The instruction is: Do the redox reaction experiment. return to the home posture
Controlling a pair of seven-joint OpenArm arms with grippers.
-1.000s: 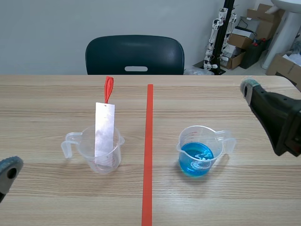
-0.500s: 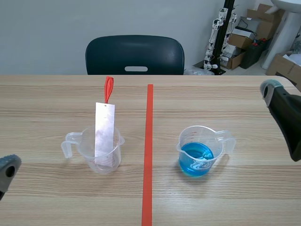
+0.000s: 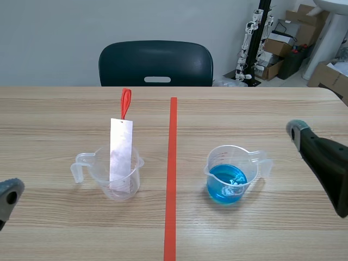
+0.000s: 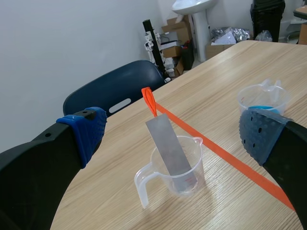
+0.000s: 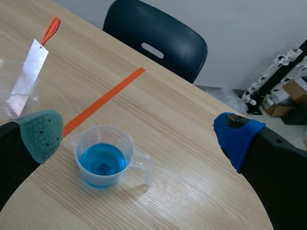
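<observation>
A clear measuring cup (image 3: 117, 178) stands left of the tape line with a grey metal strip (image 3: 120, 151) leaning in it; the strip carries a red loop (image 3: 125, 103) on top. Right of the line, a second clear cup (image 3: 232, 173) holds blue liquid (image 3: 227, 179). My left gripper (image 4: 172, 130) is open and well back from the strip cup (image 4: 176, 165); only one pad (image 3: 11, 191) shows in the scene view. My right gripper (image 5: 139, 135) is open, raised to the right of the blue cup (image 5: 105, 158) and holding nothing. One finger pad (image 3: 298, 130) of it shows at the scene's right.
An orange-red tape line (image 3: 172, 174) runs down the middle of the wooden table (image 3: 65, 119). A dark chair (image 3: 155, 64) stands behind the far edge. Cardboard boxes (image 3: 277, 51) and a stand are on the floor at the back right.
My right gripper has drawn back to the right, away from the blue cup, and then come down lower. The left gripper and both cups have stayed put.
</observation>
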